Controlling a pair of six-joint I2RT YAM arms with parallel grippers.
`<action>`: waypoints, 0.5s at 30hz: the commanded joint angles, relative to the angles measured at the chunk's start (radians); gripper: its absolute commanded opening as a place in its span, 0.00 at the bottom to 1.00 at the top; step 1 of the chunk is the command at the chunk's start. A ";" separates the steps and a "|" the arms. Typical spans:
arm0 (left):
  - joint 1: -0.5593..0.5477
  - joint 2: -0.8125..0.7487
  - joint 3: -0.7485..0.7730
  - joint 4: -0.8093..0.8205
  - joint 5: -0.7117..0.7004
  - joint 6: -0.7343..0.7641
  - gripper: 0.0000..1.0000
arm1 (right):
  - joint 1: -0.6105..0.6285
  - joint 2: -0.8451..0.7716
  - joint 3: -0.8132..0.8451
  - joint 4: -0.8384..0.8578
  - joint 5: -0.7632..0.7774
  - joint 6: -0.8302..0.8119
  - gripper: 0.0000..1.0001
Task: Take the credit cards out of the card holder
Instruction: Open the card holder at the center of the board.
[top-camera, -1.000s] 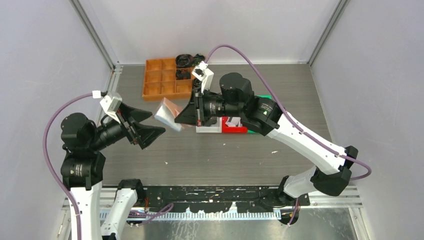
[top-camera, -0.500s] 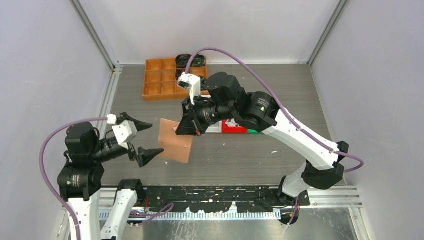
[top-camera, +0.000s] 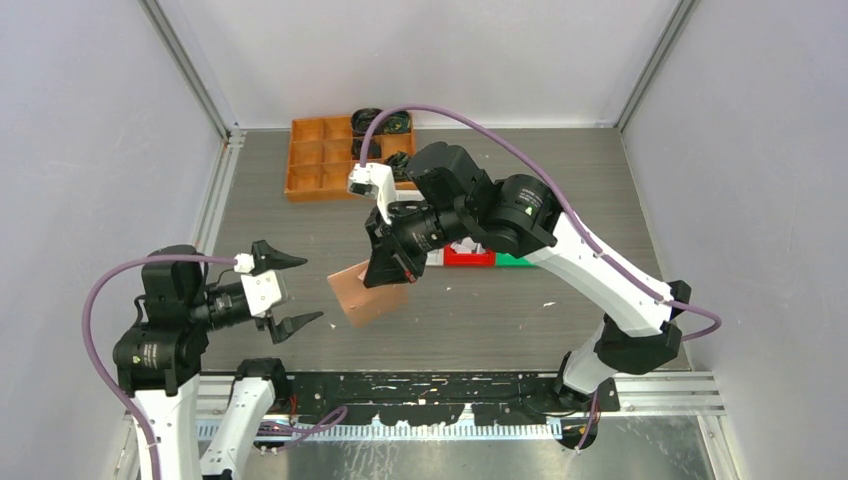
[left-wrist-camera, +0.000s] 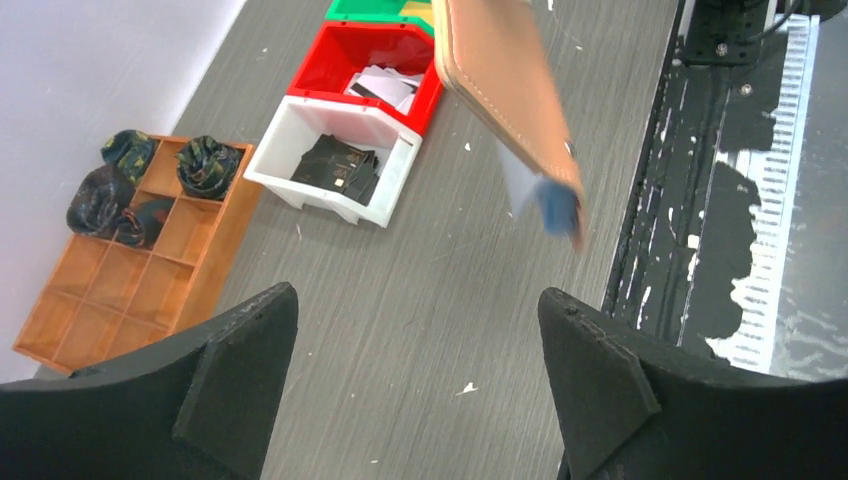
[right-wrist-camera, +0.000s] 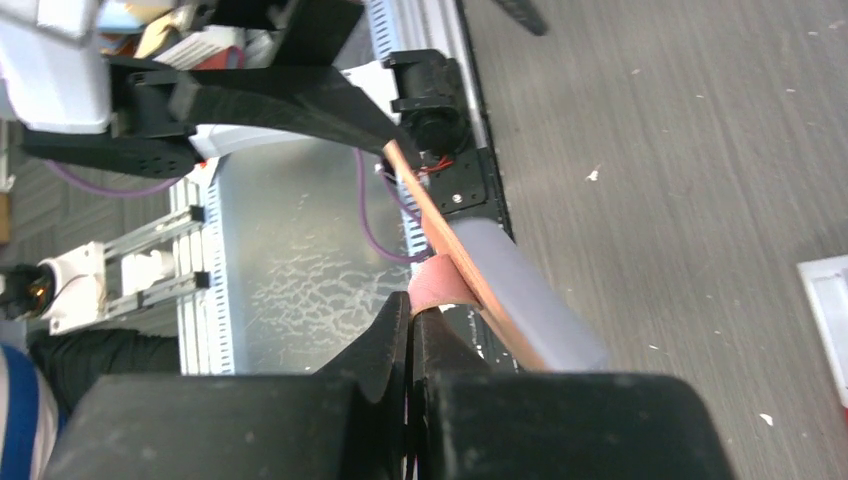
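Over the grey wood-grain table, the salmon-pink leather-like folding card holder has been brought toward the near edge and tilted, clamped in the right gripper, while the wide-spread, empty left gripper has been lowered toward the near-left corner; extraction is judged pending.

Showing white shells and black joint housings on left arm and right arm. Trailing purple cables from both wrists. Carrying white camera blocks. Ending in black wedge-shaped fingers on left gripper and right gripper.
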 joint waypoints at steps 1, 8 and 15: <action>0.002 -0.079 -0.093 0.314 0.106 -0.239 0.92 | 0.021 -0.018 0.028 0.045 -0.153 -0.043 0.01; 0.002 -0.090 -0.083 0.338 0.254 -0.384 0.90 | 0.057 0.041 0.100 -0.017 -0.257 -0.088 0.01; 0.002 -0.105 -0.078 0.306 0.310 -0.436 0.87 | 0.077 0.066 0.122 0.045 -0.322 -0.076 0.01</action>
